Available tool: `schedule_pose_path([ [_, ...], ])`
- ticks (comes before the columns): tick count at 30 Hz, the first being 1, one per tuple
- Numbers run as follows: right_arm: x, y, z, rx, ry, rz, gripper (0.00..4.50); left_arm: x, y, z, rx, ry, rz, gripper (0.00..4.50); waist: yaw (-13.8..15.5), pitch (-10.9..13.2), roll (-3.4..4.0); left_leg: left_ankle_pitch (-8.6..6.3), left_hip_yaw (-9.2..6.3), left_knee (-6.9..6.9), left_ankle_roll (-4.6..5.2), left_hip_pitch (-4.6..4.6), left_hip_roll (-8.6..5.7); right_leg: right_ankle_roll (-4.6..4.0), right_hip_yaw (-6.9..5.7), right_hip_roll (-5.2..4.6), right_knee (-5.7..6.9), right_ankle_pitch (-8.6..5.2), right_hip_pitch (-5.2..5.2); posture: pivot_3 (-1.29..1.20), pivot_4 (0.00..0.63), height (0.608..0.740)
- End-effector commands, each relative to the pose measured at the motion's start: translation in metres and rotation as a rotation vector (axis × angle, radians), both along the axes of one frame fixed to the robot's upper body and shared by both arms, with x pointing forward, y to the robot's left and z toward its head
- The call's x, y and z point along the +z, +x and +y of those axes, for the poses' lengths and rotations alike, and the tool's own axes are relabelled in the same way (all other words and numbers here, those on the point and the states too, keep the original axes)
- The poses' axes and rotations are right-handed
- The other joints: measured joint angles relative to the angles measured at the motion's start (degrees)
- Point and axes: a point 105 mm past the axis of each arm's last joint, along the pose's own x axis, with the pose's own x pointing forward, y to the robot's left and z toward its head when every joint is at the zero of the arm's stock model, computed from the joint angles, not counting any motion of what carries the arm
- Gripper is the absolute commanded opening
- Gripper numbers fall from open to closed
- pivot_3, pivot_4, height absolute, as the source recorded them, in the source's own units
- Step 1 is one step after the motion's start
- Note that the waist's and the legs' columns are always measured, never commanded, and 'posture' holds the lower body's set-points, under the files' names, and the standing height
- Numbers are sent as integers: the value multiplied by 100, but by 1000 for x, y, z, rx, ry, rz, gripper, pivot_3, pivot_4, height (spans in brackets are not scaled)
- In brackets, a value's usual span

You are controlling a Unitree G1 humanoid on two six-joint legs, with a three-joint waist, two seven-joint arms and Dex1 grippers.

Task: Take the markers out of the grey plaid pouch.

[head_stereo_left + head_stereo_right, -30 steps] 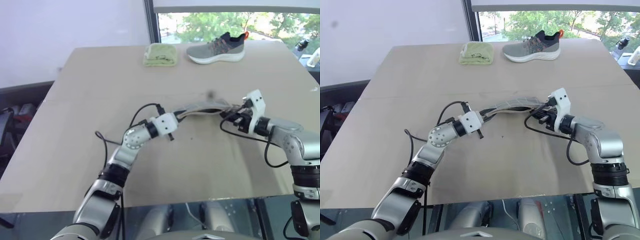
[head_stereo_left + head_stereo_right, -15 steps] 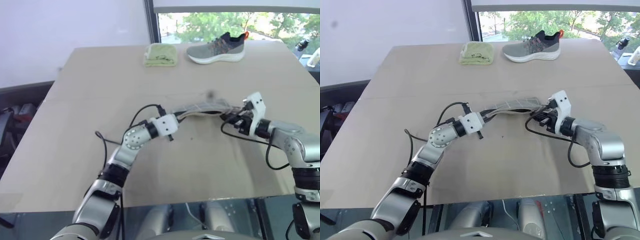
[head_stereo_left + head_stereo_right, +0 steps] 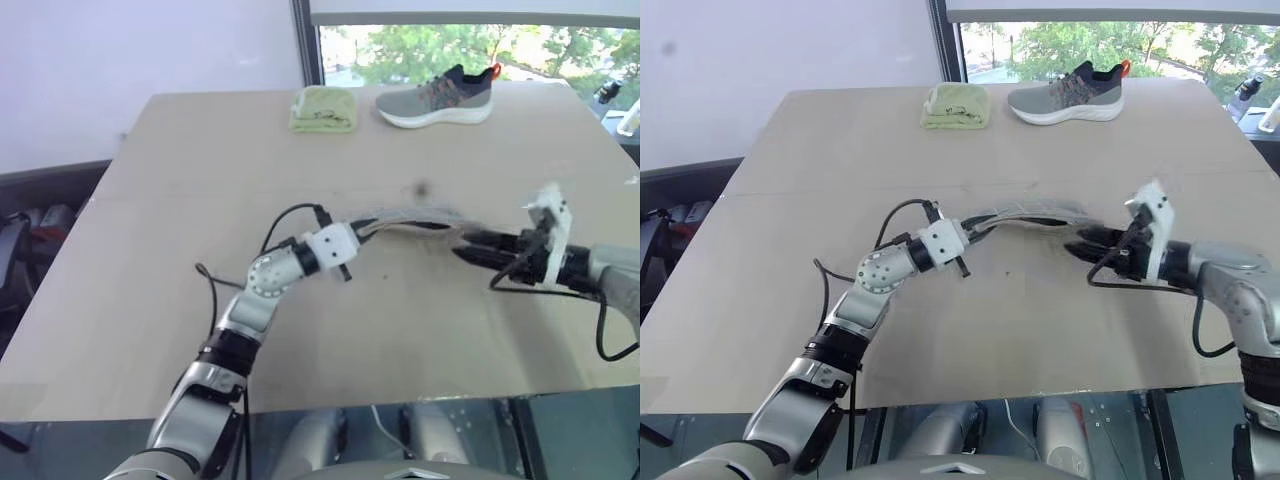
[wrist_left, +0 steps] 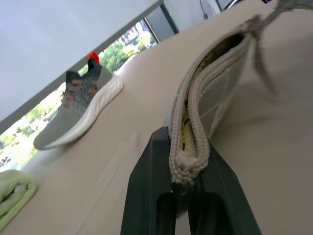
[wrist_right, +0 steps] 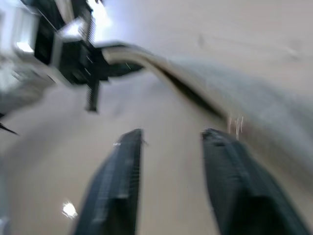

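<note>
The grey plaid pouch (image 3: 410,218) hangs in a shallow arch just above the table's middle, its zipper open along the top. My left gripper (image 3: 358,232) is shut on the pouch's left end; in the left wrist view the black fingers (image 4: 146,196) pinch the seam (image 4: 188,147). The markers are hidden inside the pouch. My right gripper (image 3: 465,246) floats just off the pouch's right end, pointing at it, open with nothing between its fingers (image 5: 117,181).
A grey sneaker (image 3: 437,95) and a folded yellow-green cloth (image 3: 322,108) lie at the far edge of the tan table (image 3: 150,250), by the window. Black cables loop off both wrists.
My right gripper has pulled back to the right, away from the pouch's end, and its fingers have parted. My left gripper still holds the pouch in the same place.
</note>
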Motion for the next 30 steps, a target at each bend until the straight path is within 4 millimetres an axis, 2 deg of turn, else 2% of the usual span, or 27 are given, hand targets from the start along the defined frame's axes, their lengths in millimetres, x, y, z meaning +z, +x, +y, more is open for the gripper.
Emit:
schedule_pose_path([
  [1, 10, 2, 14, 6, 33, -43, 64, 14, -7, -5, -44, -50, -25, 0, 9, -1, -2, 0, 0, 0, 0, 0, 0, 0, 0, -1, 0, 0, 0, 0, 150, 740],
  [9, -1, 20, 21, -47, 14, -30, 26, 18, -12, -8, -75, -55, -25, 0, 94, 0, -4, 0, -3, 2, 0, -2, -3, 1, -6, -1, -3, 0, 1, 0, 150, 740],
  [13, -8, 29, 17, -97, -16, -21, 26, 20, -15, -11, -89, -70, -22, 0, 89, 0, -4, 0, -2, 2, 0, -3, -4, 1, -6, -1, -5, 0, 1, 0, 150, 740],
  [18, -10, 51, 5, -232, -38, -38, 26, 21, -24, -16, -139, -85, 5, 0, 72, 0, -4, 1, -2, 2, -1, -2, -3, 1, -3, -1, -2, 0, 0, 0, 150, 740],
  [21, -14, 55, 6, -226, -182, -141, 26, 23, -26, -17, -154, -101, 26, 0, 74, 0, -4, 1, -4, 2, -1, -2, -3, 1, -6, -1, -2, 0, -1, 0, 150, 740],
  [25, -13, 55, 18, -125, -410, -384, 26, 25, -28, -21, -181, -124, 63, 0, 73, 0, -4, 1, -2, 3, -1, -3, -6, 1, -6, 3, -6, 0, -1, 0, 150, 740],
  [26, -12, 53, 23, -84, -450, -442, 544, 26, -29, -22, -189, -129, 74, 0, 72, 0, -4, 1, -2, 3, -1, -3, -6, 1, -7, 5, -5, 0, -1, 0, 150, 740],
  [28, -15, 49, 31, -19, -503, -508, 1175, 26, -30, -23, -195, -136, 89, 0, 72, 0, -4, 1, -3, 3, -1, -3, -6, 1, -8, 8, -5, 0, -1, 0, 150, 740],
  [30, -19, 48, 33, 17, -580, -566, 2217, 27, -30, -24, -200, -150, 108, 0, 70, 0, -4, 1, -4, 3, -1, -3, -5, 1, -8, 10, -4, 0, -1, 0, 150, 740],
])
